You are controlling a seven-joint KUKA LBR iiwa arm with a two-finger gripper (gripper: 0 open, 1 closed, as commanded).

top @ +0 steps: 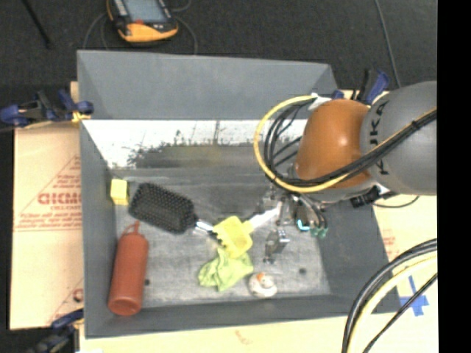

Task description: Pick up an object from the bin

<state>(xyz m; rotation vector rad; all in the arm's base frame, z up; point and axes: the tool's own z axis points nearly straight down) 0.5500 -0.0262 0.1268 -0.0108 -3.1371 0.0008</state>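
Note:
My gripper (277, 240) hangs low over the bin's floor, right of the middle. Just left of it lies a crumpled yellow piece (234, 234), and under that a yellow-green cloth (223, 271). A small white and orange thing (261, 284) rests in front of the gripper, near the bin's front wall. A black hairbrush (162, 207) lies to the left, its pale handle running right toward the gripper and passing under the yellow piece. Nothing shows in the gripper's grasp.
A red bottle (129, 269) lies along the left wall near the front corner. A small yellow block (119, 191) sits against the left wall behind the brush. The arm's orange cover and cables overhang the bin's right side.

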